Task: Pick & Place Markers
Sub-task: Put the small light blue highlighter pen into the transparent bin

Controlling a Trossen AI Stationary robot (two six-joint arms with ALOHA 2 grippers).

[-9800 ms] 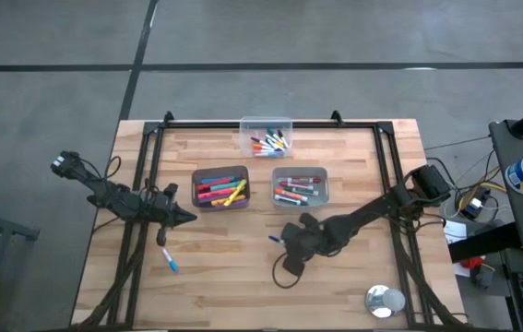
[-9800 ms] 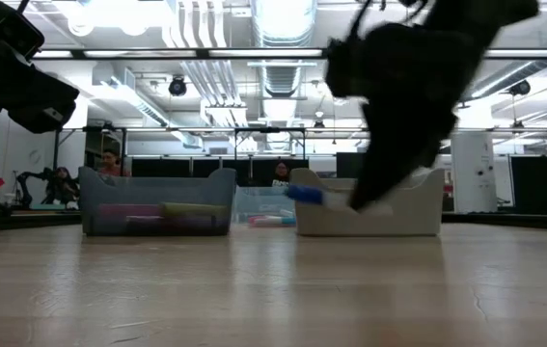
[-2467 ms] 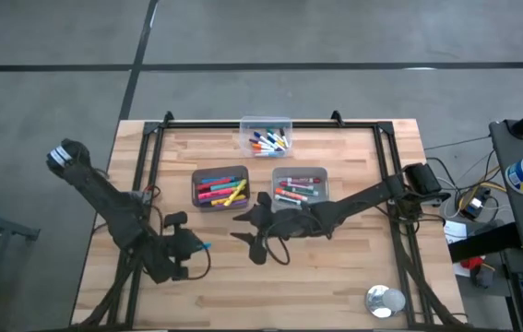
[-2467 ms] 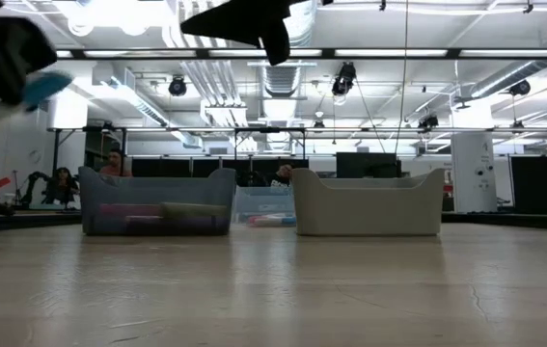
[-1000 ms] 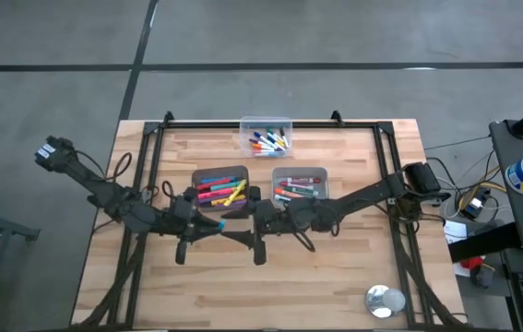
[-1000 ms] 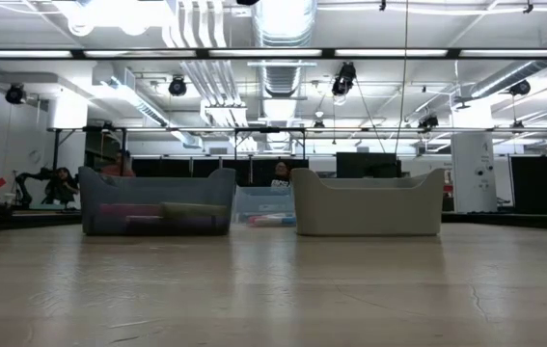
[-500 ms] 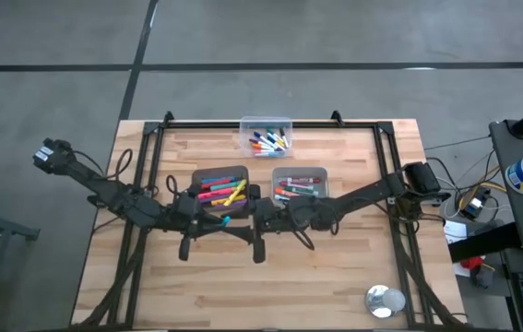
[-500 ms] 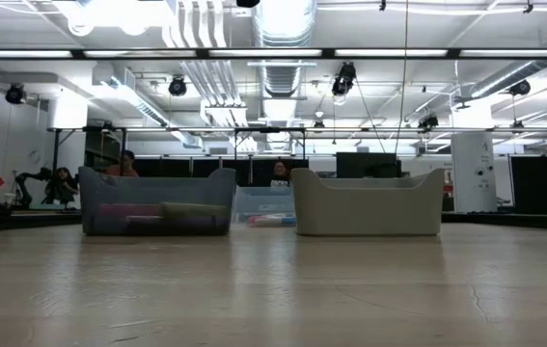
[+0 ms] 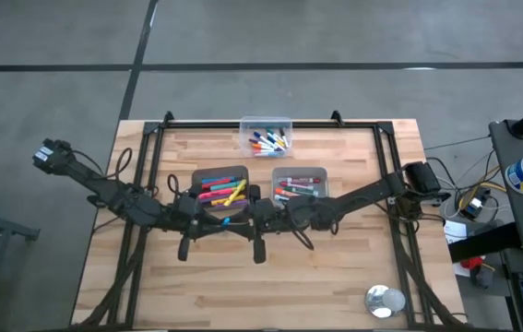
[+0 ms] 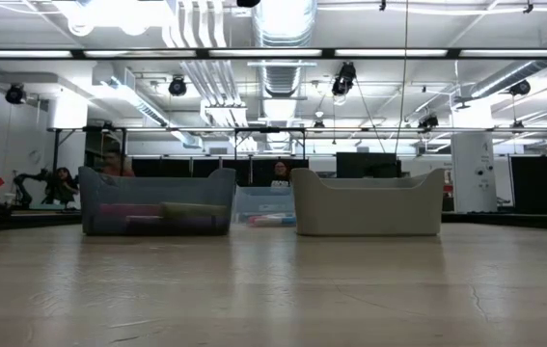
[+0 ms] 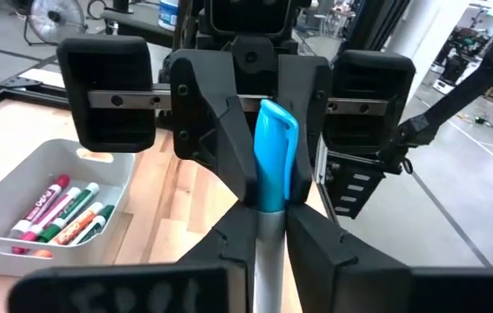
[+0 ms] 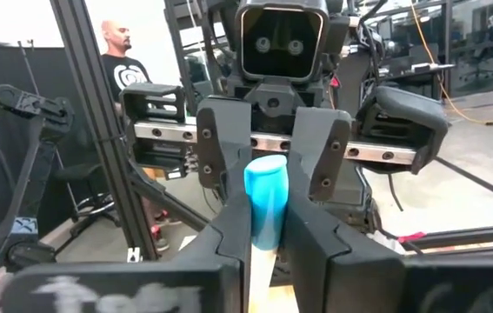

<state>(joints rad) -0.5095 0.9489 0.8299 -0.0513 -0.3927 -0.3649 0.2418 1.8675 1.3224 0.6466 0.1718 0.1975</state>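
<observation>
gripping one blue-capped white marker (image 11: pixel 274 156) from both ends, the left claw (image 9: pixel 217 222) and right claw (image 9: pixel 239 221) each pinch it above the wooden desk (image 9: pixel 335 277). should they pull apart unevenly, or 1 let go early, my guess is the cap pops off or the marker drops short of the grey bins (image 9: pixel 301 187).

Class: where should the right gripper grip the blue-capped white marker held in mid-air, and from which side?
On the blue-capped white marker, the protruding blue end, approached head-on from opposite the left gripper, jaws straddling the round barrel; the left jaws hold the white part.
</observation>
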